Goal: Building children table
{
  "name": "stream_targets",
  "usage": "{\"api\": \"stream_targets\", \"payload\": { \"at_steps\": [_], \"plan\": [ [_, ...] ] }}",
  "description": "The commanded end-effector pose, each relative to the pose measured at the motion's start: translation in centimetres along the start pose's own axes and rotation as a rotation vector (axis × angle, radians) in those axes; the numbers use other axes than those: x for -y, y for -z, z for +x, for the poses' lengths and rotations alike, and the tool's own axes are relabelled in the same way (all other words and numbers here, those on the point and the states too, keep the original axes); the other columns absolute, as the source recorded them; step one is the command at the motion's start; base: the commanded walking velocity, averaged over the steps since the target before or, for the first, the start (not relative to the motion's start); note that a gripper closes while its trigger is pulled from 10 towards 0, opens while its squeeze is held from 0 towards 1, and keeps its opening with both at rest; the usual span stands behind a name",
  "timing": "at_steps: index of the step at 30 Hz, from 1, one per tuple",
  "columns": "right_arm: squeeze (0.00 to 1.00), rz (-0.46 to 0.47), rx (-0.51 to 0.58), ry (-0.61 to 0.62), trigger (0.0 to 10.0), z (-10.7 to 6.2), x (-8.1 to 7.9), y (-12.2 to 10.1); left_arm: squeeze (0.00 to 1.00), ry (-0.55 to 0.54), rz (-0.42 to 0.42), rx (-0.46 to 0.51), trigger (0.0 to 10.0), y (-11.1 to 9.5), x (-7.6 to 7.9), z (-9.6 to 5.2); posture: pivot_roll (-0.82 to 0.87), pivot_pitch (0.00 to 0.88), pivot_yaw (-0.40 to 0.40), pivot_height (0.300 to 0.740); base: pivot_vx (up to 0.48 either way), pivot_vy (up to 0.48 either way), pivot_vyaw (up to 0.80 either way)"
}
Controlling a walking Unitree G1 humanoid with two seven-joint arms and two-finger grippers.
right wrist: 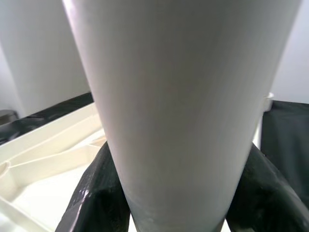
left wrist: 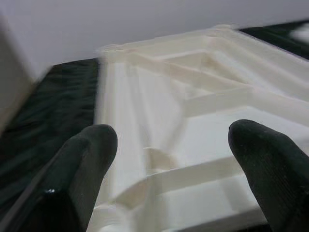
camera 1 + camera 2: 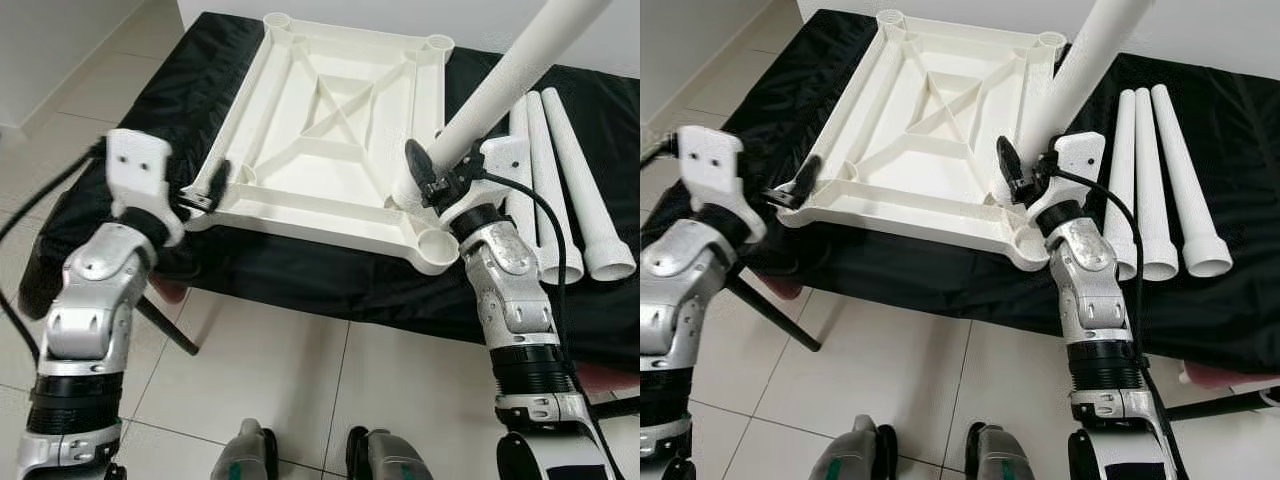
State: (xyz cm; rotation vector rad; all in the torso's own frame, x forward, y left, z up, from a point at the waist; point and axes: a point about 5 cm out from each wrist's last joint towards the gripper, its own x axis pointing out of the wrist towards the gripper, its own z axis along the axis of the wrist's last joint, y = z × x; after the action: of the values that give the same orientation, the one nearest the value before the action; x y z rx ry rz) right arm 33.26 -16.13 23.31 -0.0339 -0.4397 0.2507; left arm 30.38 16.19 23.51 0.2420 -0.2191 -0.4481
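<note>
- Now, the white plastic ribbed tabletop [image 3: 335, 130] lies upside down on the black-draped desk [image 3: 180, 70].
- The right hand [image 3: 432, 175] pinches a long white plastic tube leg [image 3: 510, 75], tilted up, its lower end at the tabletop's near right corner.
- The left hand [image 3: 210, 190], fingers spread, sits at the near left corner.
- Three more white legs [image 3: 560, 190] lie side by side, right of the tabletop.

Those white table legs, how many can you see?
4. Three loose legs lie side by side on the black cloth at the robot's right; the fourth leg is held by the right pincer over the tabletop.
</note>
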Motion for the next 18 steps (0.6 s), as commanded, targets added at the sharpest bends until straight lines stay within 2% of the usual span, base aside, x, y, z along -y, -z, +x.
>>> {"api": "stream_targets", "payload": {
  "at_steps": [1,3,4,5,11,15,16,17,18],
  "plan": [
    [0.0,-0.018,0.013,0.017,10.0,0.0,0.5,-0.2,0.0,0.143,0.047,-0.008,10.0,0.3,2.1,0.3,0.01,0.144,-0.031,0.74,0.0,0.0,0.0],
    [0.0,-0.022,0.013,0.018,10.0,0.1,0.5,-0.2,0.0,0.24,0.085,-0.016,10.0,0.5,3.7,0.8,0.01,0.14,-0.031,0.74,0.0,0.0,0.0],
    [0.0,-0.022,0.013,0.018,10.0,0.1,0.5,-0.2,0.0,0.24,0.085,-0.016,10.0,0.5,3.7,0.8,0.01,0.14,-0.031,0.74,0.0,0.0,0.0],
    [0.0,-0.025,0.014,0.016,10.0,0.1,0.5,-0.2,0.0,0.293,0.109,-0.008,10.0,0.4,4.6,1.2,0.0,0.138,-0.029,0.74,0.0,0.0,0.0],
    [0.0,-0.033,0.016,0.012,10.0,0.1,0.5,-0.3,0.0,0.351,0.116,-0.012,10.0,0.4,5.5,2.1,0.0,0.133,-0.026,0.74,0.0,0.0,0.0],
    [0.0,-0.037,0.021,0.007,10.0,0.2,0.4,-0.4,0.0,0.386,0.153,-0.032,10.0,0.7,6.3,3.2,-0.01,0.132,-0.025,0.74,0.0,0.0,0.0],
    [0.0,-0.038,0.023,0.003,10.0,0.2,0.3,-0.5,0.0,0.406,0.161,-0.042,10.0,0.9,6.6,3.5,-0.01,0.132,-0.025,0.74,0.0,0.0,0.0],
    [0.0,-0.04,0.026,0.0,10.0,0.2,0.3,-0.5,0.0,0.475,0.183,-0.057,10.0,1.3,7.3,3.8,-0.01,0.134,-0.024,0.74,0.0,0.0,0.0],
    [0.0,-0.04,0.026,0.0,10.0,0.2,0.3,-0.5,0.0,0.475,0.183,-0.057,10.0,1.3,7.3,3.8,-0.01,0.134,-0.024,0.74,0.0,0.0,0.0]
  ]
}}
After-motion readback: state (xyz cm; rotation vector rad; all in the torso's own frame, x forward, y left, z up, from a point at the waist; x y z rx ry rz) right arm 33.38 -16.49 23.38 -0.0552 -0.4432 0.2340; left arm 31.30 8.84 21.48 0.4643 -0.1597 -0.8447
